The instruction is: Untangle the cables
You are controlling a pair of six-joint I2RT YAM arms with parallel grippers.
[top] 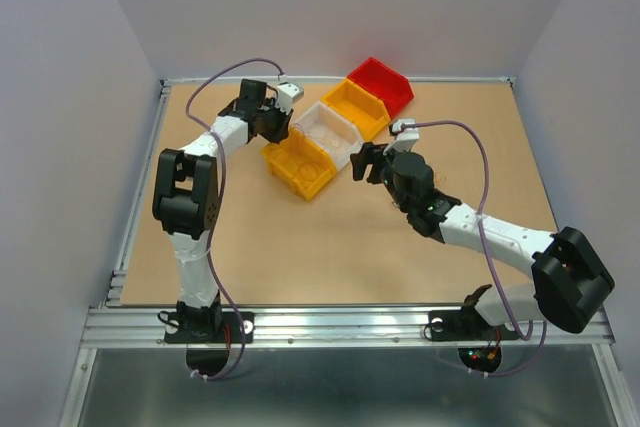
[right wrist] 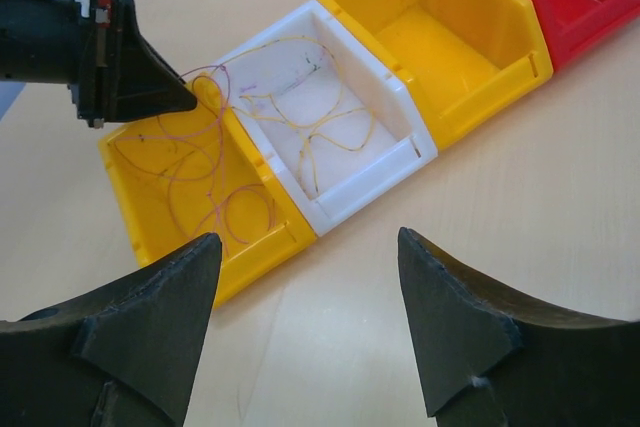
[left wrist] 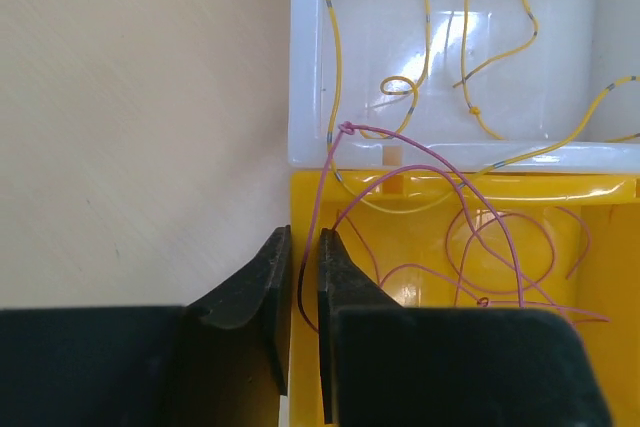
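The cables lie in two bins, and a few more on the table by my right arm. Thin purple wires [left wrist: 347, 128] [right wrist: 241, 190] coil in the near yellow bin [top: 283, 169], and one strand rises over the rim toward the white bin. Yellow-orange wires [left wrist: 473, 110] [right wrist: 330, 137] loop in the white bin [top: 352, 134]. My left gripper [left wrist: 305, 237] [top: 275, 127] hangs at the yellow bin's far left corner. Its jaws stand a narrow gap apart, and a purple strand runs through that gap. My right gripper [right wrist: 307, 237] [top: 362, 162] hovers wide open over bare table, just right of the bins, holding nothing.
Four bins stand in a diagonal row: yellow [right wrist: 250, 262], white [right wrist: 370, 192], a second yellow one [right wrist: 480, 97] and red [right wrist: 590, 17]. The last two hold nothing that I can see. Grey walls surround the wooden table [top: 330, 257] on three sides.
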